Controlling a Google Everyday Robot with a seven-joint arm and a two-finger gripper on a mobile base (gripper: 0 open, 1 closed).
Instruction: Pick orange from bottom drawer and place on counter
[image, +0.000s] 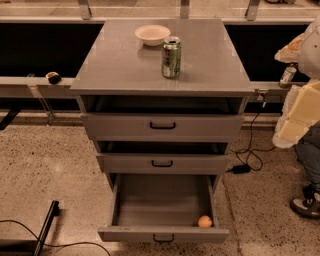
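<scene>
Cable (65, 244) trails over the floor (60, 165) at your far left. On the counter (120, 65) stand a pale bowl (152, 34) and, just right of it, a soda can (171, 56); set the fruit down carelessly and you could tip the can. Below, the bottom drawer (150, 200) is pulled out, and the orange (204, 221) sits in its front right corner, close against the front panel (130, 234). That corner is the trap: the drawer's sides crowd a reach, and a nudge could roll the fruit away. Farther right, a person's shoe (306, 205) stands near. The gripper is released, not clenched.
</scene>
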